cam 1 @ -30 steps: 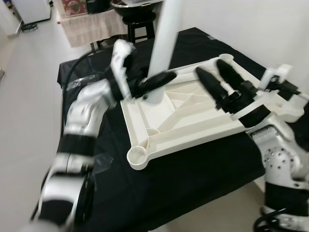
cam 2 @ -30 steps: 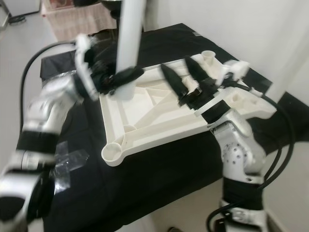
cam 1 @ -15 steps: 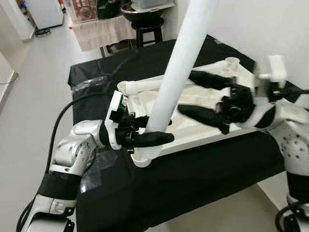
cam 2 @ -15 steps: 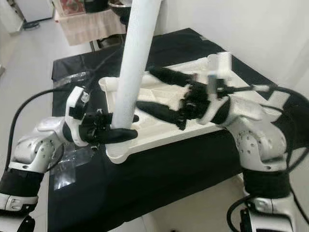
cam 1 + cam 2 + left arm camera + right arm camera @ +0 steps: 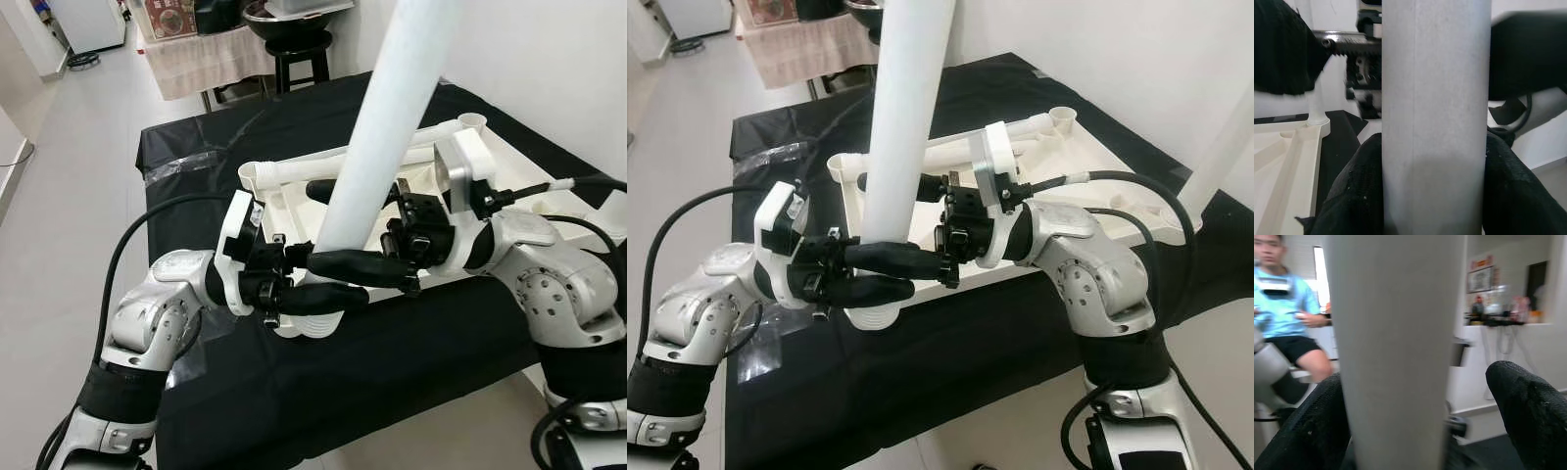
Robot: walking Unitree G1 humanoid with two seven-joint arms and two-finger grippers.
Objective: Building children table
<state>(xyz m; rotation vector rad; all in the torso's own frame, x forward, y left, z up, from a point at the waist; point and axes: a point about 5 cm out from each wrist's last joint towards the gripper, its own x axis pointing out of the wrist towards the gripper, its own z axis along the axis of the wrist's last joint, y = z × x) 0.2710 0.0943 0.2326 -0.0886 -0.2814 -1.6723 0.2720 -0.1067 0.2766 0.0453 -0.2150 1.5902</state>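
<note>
A white tabletop [image 5: 509, 181] lies upside down on a table covered with a black cloth [image 5: 196, 147]. A white leg [image 5: 387, 127] is held up close to the near corner socket [image 5: 306, 323] of the tabletop, tilted a little, and its upper end goes out of the frame at the top. A second leg [image 5: 294, 174] lies flat along the far edge of the tabletop.

The left gripper [image 5: 318, 294] comes from the left and holds the leg just above its lower end; its black fingers [image 5: 1352, 196] press on both sides of the leg. The right gripper [image 5: 348, 230] comes from the right and is around the same leg, slightly higher than the left one. One of its fingers [image 5: 358, 266] passes in front of the leg and the other behind it. In the right wrist view a small gap is between one finger [image 5: 1533, 401] and the leg, so it cannot be told if this gripper is really clamping it.

Behind the table stand a black stool [image 5: 299, 54] and a shelf with a pale cloth [image 5: 201, 59]. In the right wrist view a person in a light blue shirt [image 5: 1281, 308] sits in the background. No writing or brand can be read on any part.
</note>
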